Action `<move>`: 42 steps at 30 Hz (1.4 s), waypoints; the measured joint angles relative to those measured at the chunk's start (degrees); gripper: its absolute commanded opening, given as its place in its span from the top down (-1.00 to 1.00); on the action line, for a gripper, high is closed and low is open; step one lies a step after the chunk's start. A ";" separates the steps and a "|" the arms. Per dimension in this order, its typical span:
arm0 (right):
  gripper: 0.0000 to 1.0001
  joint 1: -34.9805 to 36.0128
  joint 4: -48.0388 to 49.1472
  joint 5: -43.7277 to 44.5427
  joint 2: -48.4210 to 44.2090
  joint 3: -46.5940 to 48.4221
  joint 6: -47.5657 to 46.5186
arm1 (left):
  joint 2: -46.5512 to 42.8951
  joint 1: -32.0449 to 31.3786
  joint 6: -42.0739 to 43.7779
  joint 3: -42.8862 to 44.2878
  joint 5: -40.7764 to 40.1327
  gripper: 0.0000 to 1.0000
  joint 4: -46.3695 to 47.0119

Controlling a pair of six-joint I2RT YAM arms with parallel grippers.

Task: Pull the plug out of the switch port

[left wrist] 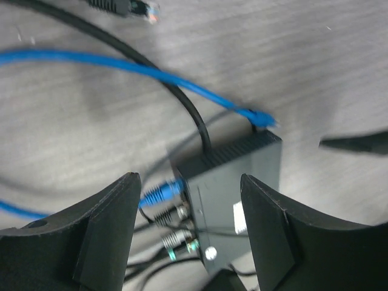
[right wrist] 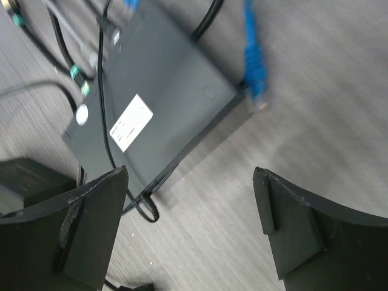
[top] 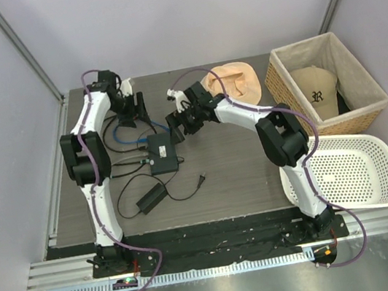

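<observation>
Black moulded plastic forms the wedge-shaped fingers (left wrist: 106, 230) of the left gripper (left wrist: 189, 182), which are spread wide with nothing held between them. Framed in that gap, untouched, is the switch (left wrist: 245, 170), a flat black box with a finely ribbed end face. On its left side the plug (left wrist: 159, 194), bright blue and glossy, is butted into the switch port (left wrist: 184, 189). It appears seated there and is clear of both fingers. Two metal-collared connectors (left wrist: 174, 215) are lined up next to it along the same face. A second blue connector (left wrist: 260, 117) lies at the far corner of the box.

The right gripper (right wrist: 191, 176) is likewise held wide open and empty. Its wrist view shows the broad smooth lid of the switch (right wrist: 163, 91), with a white label (right wrist: 130, 121) and a thin black lead (right wrist: 104, 121) draped across it. The second blue connector (right wrist: 254, 73) is seen there just beside the corner, on the table. The seated plug is barely caught at that view's top edge.

From above, the left gripper (top: 131, 109) is placed beyond the switch (top: 160, 153) and the right gripper (top: 178, 124) near its far right corner, over a grey wood-grain table (top: 243, 174). An adapter brick (top: 150, 195) lies nearer the bases. A peach hat (top: 232, 80), a wicker basket (top: 283, 76) and a perforated white basket (top: 384, 159) are set to the right.
</observation>
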 measured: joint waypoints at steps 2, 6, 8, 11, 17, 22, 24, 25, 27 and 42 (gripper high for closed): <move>-0.87 0.98 -0.09 0.26 -0.09 -1.20 -0.50 | 2.49 0.00 0.59 2.21 0.09 -0.43 0.00; -0.87 2.62 -1.05 1.14 -0.09 -2.49 -1.64 | 5.31 0.00 1.05 2.40 1.44 -0.41 -1.05; -0.87 3.06 -1.01 1.36 -0.09 -2.40 -1.77 | 6.38 0.00 1.07 2.45 2.10 -0.36 -1.42; -0.87 3.26 -1.09 1.70 0.15 -1.51 -1.75 | 8.17 0.00 1.53 2.97 3.69 -0.33 -2.38; -0.88 2.97 -0.92 2.29 0.24 -0.66 -1.97 | 11.34 0.00 5.92 5.88 9.05 -0.29 -6.86; -0.88 2.89 -0.79 3.02 0.11 -1.46 -2.95 | 13.94 0.00 11.54 8.59 14.47 -0.20 -12.44; -0.89 2.89 -1.07 3.21 -0.02 -2.16 -3.23 | 14.78 0.00 13.33 9.01 16.48 -0.07 -14.25; -0.89 2.89 -1.16 3.28 -0.07 -2.49 -3.32 | 15.30 0.02 14.40 9.22 17.66 0.04 -15.21; -0.89 2.89 -1.57 3.58 -0.13 -2.93 -3.93 | 16.76 0.04 16.33 10.16 20.02 0.15 -17.27; -0.91 1.86 -3.28 5.68 -1.97 -3.26 -7.58 | 23.65 -0.11 26.69 17.75 30.69 0.61 -23.15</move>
